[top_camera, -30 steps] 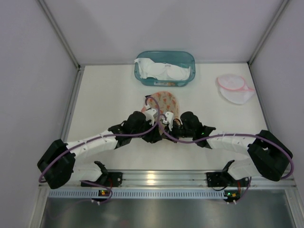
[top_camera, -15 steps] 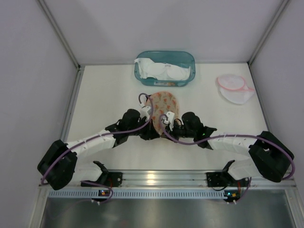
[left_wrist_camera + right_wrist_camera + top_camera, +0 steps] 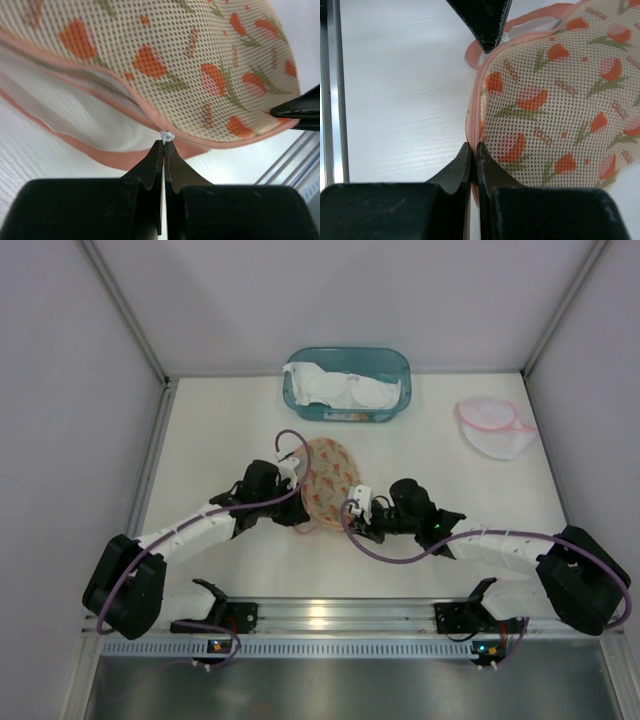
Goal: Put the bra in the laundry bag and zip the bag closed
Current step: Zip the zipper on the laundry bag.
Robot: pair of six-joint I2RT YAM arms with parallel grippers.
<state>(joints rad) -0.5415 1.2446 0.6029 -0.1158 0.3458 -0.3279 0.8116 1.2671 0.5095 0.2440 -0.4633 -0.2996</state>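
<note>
The laundry bag is a round mesh pouch with orange tulips and pink trim, at the table's middle. My left gripper is shut on its white zipper pull at the bag's near left edge. The zip is still open to the left of the pull, with white fabric showing inside. My right gripper is shut on the bag's pink rim at its near edge. The bag fills the right wrist view, with the left fingertips at the top. White bras lie in the teal basket.
A teal basket stands at the back centre. A second white mesh bag with pink trim lies at the back right. The metal rail runs along the near edge.
My left gripper has pulled the zipper pull leftward along the bag's near edge, and the left arm has swung left. The bag now lies a little further left, with its zip more closed. My right gripper keeps its hold.
</note>
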